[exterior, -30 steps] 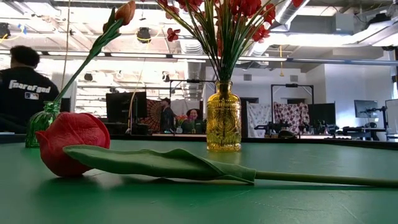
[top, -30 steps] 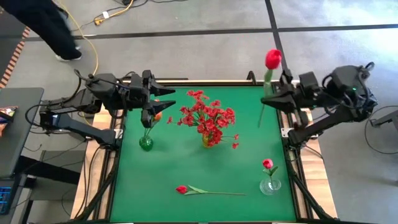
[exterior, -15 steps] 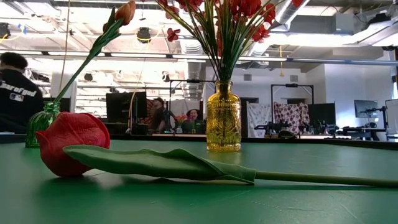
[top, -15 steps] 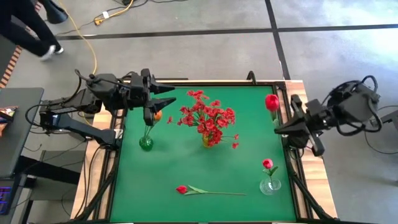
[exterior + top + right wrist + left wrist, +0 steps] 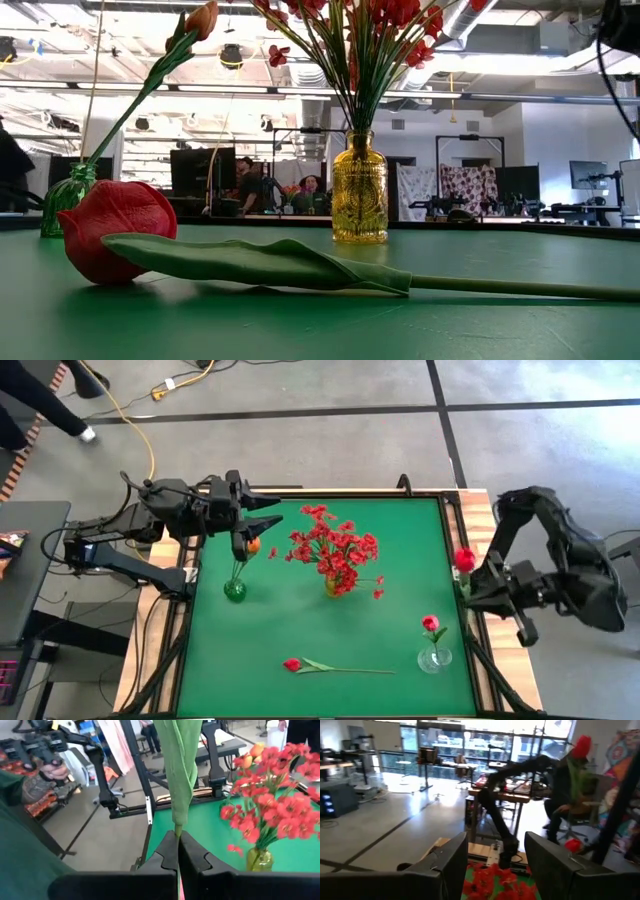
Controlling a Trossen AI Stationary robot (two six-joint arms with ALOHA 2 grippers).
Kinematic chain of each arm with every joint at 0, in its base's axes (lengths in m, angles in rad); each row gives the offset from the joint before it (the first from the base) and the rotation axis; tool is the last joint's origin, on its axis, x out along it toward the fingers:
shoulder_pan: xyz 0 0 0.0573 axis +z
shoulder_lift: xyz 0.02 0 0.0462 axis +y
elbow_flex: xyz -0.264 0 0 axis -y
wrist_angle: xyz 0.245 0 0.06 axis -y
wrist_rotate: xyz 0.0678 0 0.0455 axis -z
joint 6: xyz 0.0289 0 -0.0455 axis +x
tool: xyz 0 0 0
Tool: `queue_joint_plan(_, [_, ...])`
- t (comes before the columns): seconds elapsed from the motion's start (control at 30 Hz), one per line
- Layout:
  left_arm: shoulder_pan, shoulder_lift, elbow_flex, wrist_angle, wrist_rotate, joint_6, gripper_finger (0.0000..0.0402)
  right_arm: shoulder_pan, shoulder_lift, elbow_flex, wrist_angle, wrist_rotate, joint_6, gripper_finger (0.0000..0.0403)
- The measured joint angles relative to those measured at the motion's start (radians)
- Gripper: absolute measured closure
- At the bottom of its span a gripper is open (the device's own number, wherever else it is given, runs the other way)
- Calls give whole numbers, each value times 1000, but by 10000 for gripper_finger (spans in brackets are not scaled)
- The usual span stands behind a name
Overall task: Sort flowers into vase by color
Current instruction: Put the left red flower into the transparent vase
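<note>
Red tulip lying down: nearest the front edge of the green surface [image 5: 300, 620], a red bud [image 5: 292, 664] on its leafy stem lies flat, untouched and waiting to be sorted.
Clear vase: near the front right corner, a small clear vase [image 5: 434, 658] stands with one red-pink bud [image 5: 430, 623] already upright in it.
Right gripper: the right gripper [image 5: 178, 851] hangs at the surface's right edge, clenched on the green stem [image 5: 178, 780] of a red tulip [image 5: 464, 559] whose head rises above the arm.
Step in hand, as I judge it: carrying this red tulip to the clear vase beside its match.
Doing it well: keep the stem vertical, line its lower end over the narrow mouth, descend slowly, and release only once the stem is seated, without knocking the bud already there.
Yellow vase: at mid-surface, the yellow vase [image 5: 359, 190] carries the bunch of small red blossoms [image 5: 333, 550].
Left gripper: the left gripper [image 5: 255, 520] hovers with fingers spread above the green vase [image 5: 235, 590] with its orange tulip [image 5: 253, 545], gripping nothing.
Hard to make out: the held stem's lower end is hidden behind the right fingers; the low view shows neither the clear vase nor either gripper.
</note>
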Motion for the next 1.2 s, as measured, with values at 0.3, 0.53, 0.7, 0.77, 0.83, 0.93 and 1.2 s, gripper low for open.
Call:
queue_joint_plan(0.3, [0, 0, 0, 1, -66, -52, 219, 201, 28, -238, 9, 287, 224, 380])
queue_joint_plan(0.53, [0, 0, 0, 1, -67, -117, 219, 241, 81, -367, 27, 360, 325, 380])
queue_joint_plan(0.7, [0, 0, 0, 1, -85, -137, 219, 240, 107, -412, 79, 367, 329, 380])
queue_joint_plan(0.77, [0, 0, 0, 1, -106, -140, 219, 238, 115, -431, 112, 367, 330, 380])
queue_joint_plan(0.83, [0, 0, 0, 1, -118, -147, 219, 225, 128, -441, 134, 367, 330, 380])
queue_joint_plan(0.93, [0, 0, 0, 1, -140, -157, 219, 206, 162, -442, 137, 367, 331, 380])
queue_joint_plan(1.2, [0, 0, 0, 1, -150, -211, 219, 193, 271, -442, 131, 367, 332, 380])
